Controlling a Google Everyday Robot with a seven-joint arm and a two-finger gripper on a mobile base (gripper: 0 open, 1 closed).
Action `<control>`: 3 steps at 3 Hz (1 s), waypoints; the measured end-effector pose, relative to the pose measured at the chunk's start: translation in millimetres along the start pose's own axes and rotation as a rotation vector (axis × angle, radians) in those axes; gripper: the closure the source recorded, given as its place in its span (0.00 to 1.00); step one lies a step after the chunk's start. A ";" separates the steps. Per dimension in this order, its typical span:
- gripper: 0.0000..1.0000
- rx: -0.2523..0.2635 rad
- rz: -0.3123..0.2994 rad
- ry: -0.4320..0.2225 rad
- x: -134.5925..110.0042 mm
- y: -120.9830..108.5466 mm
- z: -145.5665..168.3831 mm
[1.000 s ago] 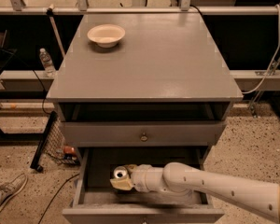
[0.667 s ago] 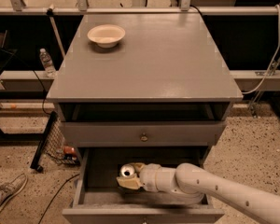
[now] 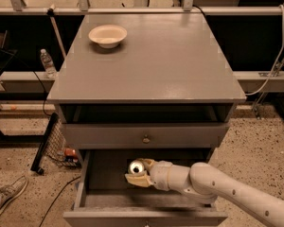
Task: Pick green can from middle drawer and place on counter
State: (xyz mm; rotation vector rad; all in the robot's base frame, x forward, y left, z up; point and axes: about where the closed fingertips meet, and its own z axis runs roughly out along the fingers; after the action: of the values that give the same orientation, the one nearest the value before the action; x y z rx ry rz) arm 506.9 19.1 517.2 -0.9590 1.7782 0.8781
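Observed beige two-finger tool (image 3: 138, 171) clenched around small green drink can (image 3: 136, 166), silver top showing, inside wide shallow grey wooden drawer (image 3: 104, 175). Both displaced slightly up and to the right versus a second ago.

robot lab, speckled floor (image 3: 255, 141), rails (image 3: 132, 11), cables (image 3: 277, 63), gripper (image 3: 138, 172) clasping green can (image 3: 136, 166) in middle drawer (image 3: 104, 174)

White bowl (image 3: 107, 35), clear water bottle (image 3: 48, 63) (upright, far left), grey sneaker (image 3: 7, 197) on speckled floor (image 3: 255, 148), white cable (image 3: 276, 63) at right.
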 end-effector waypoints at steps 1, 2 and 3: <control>1.00 0.004 -0.060 0.025 -22.8 9.3 -10.1; 1.00 -0.009 -0.128 0.068 -53.7 23.9 -23.2; 1.00 -0.044 -0.177 0.103 -82.7 34.2 -32.9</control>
State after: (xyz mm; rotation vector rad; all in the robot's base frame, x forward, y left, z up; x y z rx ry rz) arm 488.4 25.5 610.5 -1.1892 1.7347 0.7706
